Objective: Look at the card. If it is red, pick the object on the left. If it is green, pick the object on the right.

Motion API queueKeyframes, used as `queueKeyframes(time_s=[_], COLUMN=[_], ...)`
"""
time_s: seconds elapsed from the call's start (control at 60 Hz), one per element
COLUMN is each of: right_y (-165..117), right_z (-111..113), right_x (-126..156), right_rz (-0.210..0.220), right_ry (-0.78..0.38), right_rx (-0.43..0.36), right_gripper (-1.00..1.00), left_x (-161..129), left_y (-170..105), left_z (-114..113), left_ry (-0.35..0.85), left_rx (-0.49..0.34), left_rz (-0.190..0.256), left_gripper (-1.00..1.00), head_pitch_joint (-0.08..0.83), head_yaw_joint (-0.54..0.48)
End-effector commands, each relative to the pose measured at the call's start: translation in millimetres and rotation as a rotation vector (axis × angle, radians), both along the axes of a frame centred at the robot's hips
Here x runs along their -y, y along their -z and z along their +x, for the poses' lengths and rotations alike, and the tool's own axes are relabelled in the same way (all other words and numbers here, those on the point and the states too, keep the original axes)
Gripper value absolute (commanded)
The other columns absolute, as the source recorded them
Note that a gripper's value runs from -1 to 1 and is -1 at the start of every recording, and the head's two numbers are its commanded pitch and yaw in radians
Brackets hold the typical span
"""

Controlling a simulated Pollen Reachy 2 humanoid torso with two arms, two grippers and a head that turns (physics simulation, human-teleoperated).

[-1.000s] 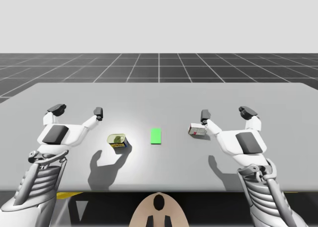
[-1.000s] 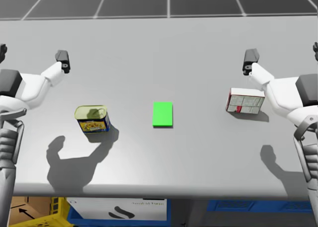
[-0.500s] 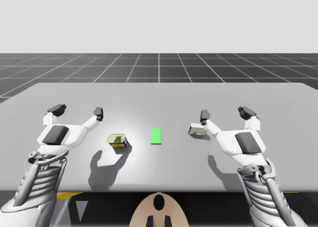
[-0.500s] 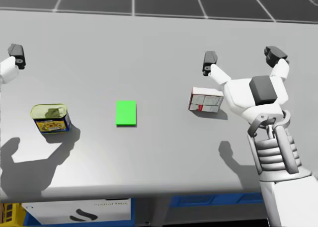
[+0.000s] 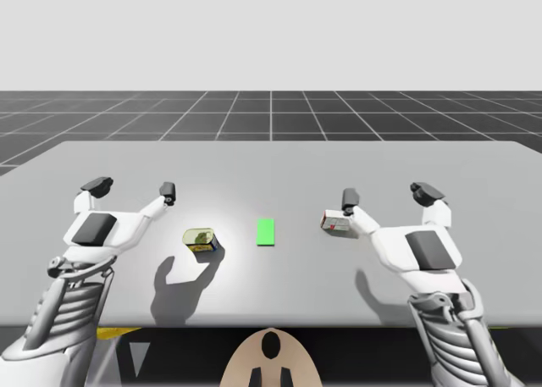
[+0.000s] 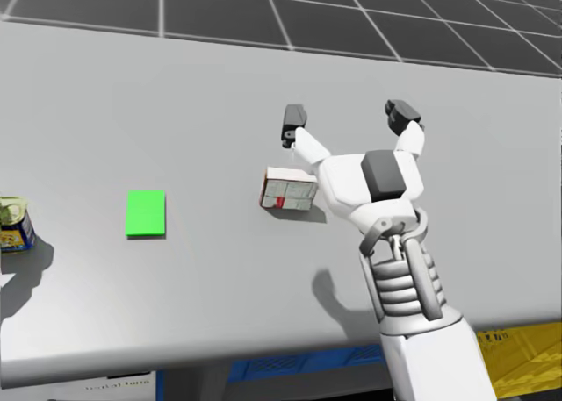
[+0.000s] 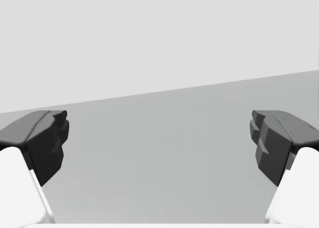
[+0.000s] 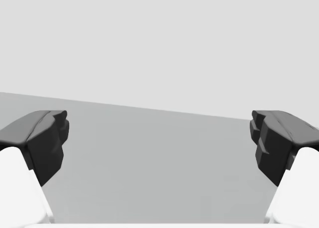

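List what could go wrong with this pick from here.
1. The card is green, so the white box on the right is the target. Reaching for the can with my left gripper would be wrong.
2. The box lies beside my open right gripper, not between its fingers. Coming down here may knock it aside.
3. The right wrist view shows bare table between the fingers, so shutting now would likely grab nothing.

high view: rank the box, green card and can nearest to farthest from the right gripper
From my right gripper:
1. white and red box, close by, just inward of it
2. green card, in the middle
3. yellow can, far over on my left arm's side
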State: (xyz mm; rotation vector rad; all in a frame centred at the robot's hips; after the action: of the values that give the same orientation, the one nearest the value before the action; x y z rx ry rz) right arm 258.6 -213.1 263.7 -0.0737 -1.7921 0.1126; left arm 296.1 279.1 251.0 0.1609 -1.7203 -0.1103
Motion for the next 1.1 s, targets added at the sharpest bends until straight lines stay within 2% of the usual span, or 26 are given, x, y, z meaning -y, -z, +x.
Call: queueKeyframes(time_s=[0.017,0.067,0.083,0.1,0.117,0.2,0.217,0.233,0.25,0.267,0.283,0.3,0.367,0.433,0.5,0.533,0.6,0.683,0.733,0.933,1.017,1.1], right_y=[-10,-13,-12,-12,-12,-5,-2,1,4,7,9,16,26,37,45,53,61,76,82,100,104,108], right_z=[-18,-28,-30,-30,-40,-53,-58,-63,-65,-66,-67,-73,-80,-85,-87,-85,-82,-70,-63,-32,-19,-3], right_x=[-8,-12,-14,-14,-20,-27,-28,-31,-33,-36,-38,-41,-48,-53,-56,-57,-58,-63,-66,-75,-78,-77], right_rz=[0.058,0.066,0.046,0.046,0.019,-0.045,-0.043,0.0,0.055,0.091,0.099,0.076,0.113,0.086,0.106,0.133,0.152,0.209,0.221,0.25,0.234,0.247], right_ry=[0.017,0.008,0.023,0.023,0.054,0.063,0.05,0.049,0.042,0.054,0.064,0.058,0.05,0.046,0.049,0.056,0.072,0.075,0.075,0.072,0.083,0.12], right_rx=[-0.02,-0.033,-0.026,-0.026,-0.015,0.005,-0.012,-0.035,-0.037,-0.028,-0.028,-0.053,-0.086,-0.065,-0.081,-0.092,-0.111,-0.182,-0.206,-0.288,-0.292,-0.323], right_gripper=[-1.0,-1.0,-1.0,-1.0,-1.0,-1.0,-1.0,-1.0,-1.0,-1.0,-1.0,-1.0,-1.0,-1.0,-1.0,-1.0,-1.0,-1.0,-1.0,-1.0,-1.0,-1.0], left_x=[-4,-4,-4,-4,-3,0,1,2,2,3,3,4,4,5,6,6,6,7,7,7,6,6], left_y=[0,1,2,2,3,5,5,5,5,5,5,5,5,6,5,5,4,4,4,3,3,2], left_z=[3,5,5,5,6,7,6,6,6,6,5,5,5,5,3,2,1,-1,-2,-3,-3,-3], left_ry=[-0.006,-0.008,-0.009,-0.009,-0.008,-0.001,0.002,0.005,0.006,0.007,0.008,0.011,0.013,0.012,0.009,0.003,-0.009,-0.026,-0.027,-0.034,-0.04,-0.047], left_rx=[-0.005,-0.01,-0.011,-0.011,-0.015,-0.024,-0.024,-0.024,-0.025,-0.025,-0.025,-0.025,-0.025,-0.027,-0.028,-0.028,-0.028,-0.026,-0.026,-0.023,-0.021,-0.02], left_rz=[-0.013,-0.012,-0.01,-0.01,-0.007,-0.001,0.002,0.003,0.004,0.005,0.005,0.007,0.011,0.011,0.009,0.006,0.008,0.017,0.016,0.011,0.012,0.013], left_gripper=[-1.0,-1.0,-1.0,-1.0,-1.0,-1.0,-1.0,-1.0,-1.0,-1.0,-1.0,-1.0,-1.0,-1.0,-1.0,-1.0,-1.0,-1.0,-1.0,-1.0,-1.0,-1.0], head_pitch_joint=[0.631,0.628,0.627,0.627,0.625,0.626,0.626,0.625,0.625,0.625,0.625,0.626,0.627,0.629,0.633,0.636,0.639,0.641,0.642,0.641,0.642,0.642], head_yaw_joint=[-0.29,-0.29,-0.29,-0.29,-0.29,-0.3,-0.3,-0.3,-0.3,-0.3,-0.31,-0.31,-0.3,-0.3,-0.29,-0.29,-0.29,-0.28,-0.28,-0.27,-0.27,-0.27])
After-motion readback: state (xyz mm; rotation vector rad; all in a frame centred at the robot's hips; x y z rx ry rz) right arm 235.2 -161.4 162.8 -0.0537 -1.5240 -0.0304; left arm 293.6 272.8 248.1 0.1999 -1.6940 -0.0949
